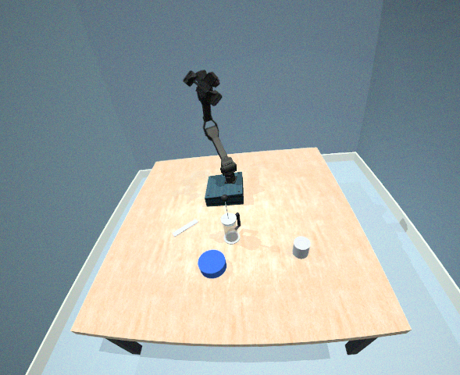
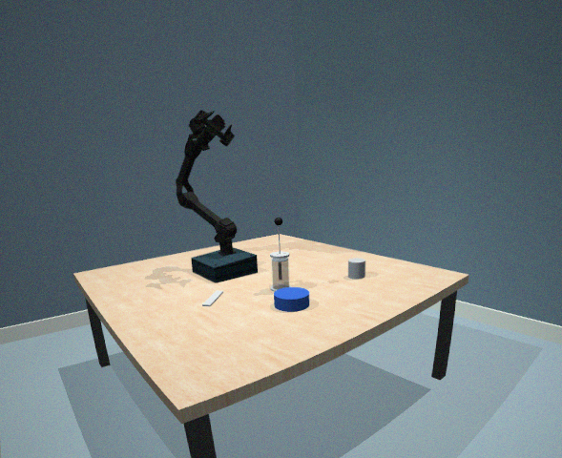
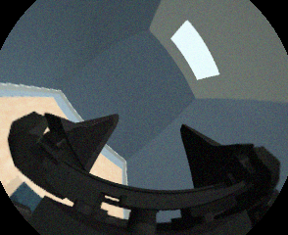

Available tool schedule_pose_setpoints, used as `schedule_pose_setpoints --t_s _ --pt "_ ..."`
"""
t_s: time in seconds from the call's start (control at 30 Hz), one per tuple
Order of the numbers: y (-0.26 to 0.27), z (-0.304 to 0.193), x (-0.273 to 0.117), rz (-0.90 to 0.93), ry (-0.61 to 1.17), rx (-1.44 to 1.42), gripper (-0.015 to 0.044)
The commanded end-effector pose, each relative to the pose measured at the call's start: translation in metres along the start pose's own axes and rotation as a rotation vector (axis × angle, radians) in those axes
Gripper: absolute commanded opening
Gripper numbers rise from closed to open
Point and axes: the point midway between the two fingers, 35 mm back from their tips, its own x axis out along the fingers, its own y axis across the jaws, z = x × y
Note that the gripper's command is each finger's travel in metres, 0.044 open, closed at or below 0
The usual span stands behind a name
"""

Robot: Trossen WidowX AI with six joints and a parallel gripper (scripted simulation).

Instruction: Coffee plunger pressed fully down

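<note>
- The table (image 1: 149,282) carries my base, and the coffee press (image 1: 230,230) stands upright just beside it at 6 o'clock in the top view.
- My gripper (image 2: 215,129) hangs high above the base, fingers spread wide on nothing.
- The plunger knob (image 2: 278,220) tops a vertical rod, fully raised, well below me toward 4 o'clock in the exterior view; I must descend along that axis.

Arm (image 2: 192,192) reared high above its base, hand (image 3: 147,140) wide open, empty.

Dull blue-grey walls (image 1: 60,80); wooden table (image 2: 251,344) on dark legs; pale floor (image 2: 492,394) with raised rim
</note>
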Motion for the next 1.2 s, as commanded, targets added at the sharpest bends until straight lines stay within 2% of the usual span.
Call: schedule_pose_setpoints --t_s 0.0,0.33,0.67,1.17 --pt "0.059 -0.019 0.041 0.128 0.096 0.112 0.044" --pt "0.184 -0.092 0.094 0.327 0.405 0.421 0.044" --pt "0.292 -0.187 0.092 0.402 0.813 0.723 0.044" --pt "0.336 -0.233 0.073 0.394 0.838 0.738 0.044"
